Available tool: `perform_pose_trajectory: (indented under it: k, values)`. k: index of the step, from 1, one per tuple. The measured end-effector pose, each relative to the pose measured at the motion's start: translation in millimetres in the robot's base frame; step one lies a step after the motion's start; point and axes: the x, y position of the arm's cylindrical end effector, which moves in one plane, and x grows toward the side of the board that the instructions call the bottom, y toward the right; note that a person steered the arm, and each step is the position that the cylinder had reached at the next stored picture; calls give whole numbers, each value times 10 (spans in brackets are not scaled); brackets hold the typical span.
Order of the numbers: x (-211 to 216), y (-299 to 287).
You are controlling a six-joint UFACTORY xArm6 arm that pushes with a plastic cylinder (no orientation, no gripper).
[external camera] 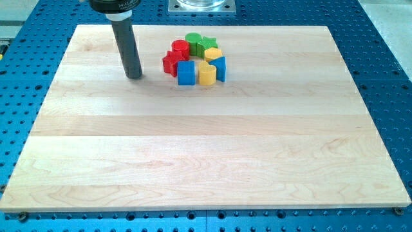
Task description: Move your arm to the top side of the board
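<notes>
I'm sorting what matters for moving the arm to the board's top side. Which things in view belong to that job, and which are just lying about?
Belongs to the job:
my tip, near the view's top, left of the blocks
the board

Just lying about, clustered at the top:
red blocks
green blocks
yellow blocks
blue blocks

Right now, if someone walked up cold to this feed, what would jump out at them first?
The tight bunch of coloured blocks near the view's top centre of the wooden board: red, green, yellow and blue pieces packed together, several touching. Next, the dark rod coming down at the view's upper left, with my tip on the board to the view's left of the bunch, apart from the nearest red block.
</notes>
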Motion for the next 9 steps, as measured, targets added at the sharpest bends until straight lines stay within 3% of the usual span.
perform_pose_trajectory:
  k: [3, 4, 9]
  values:
    - [-61, 41]
    - [-514, -100]
    - [-671, -147]
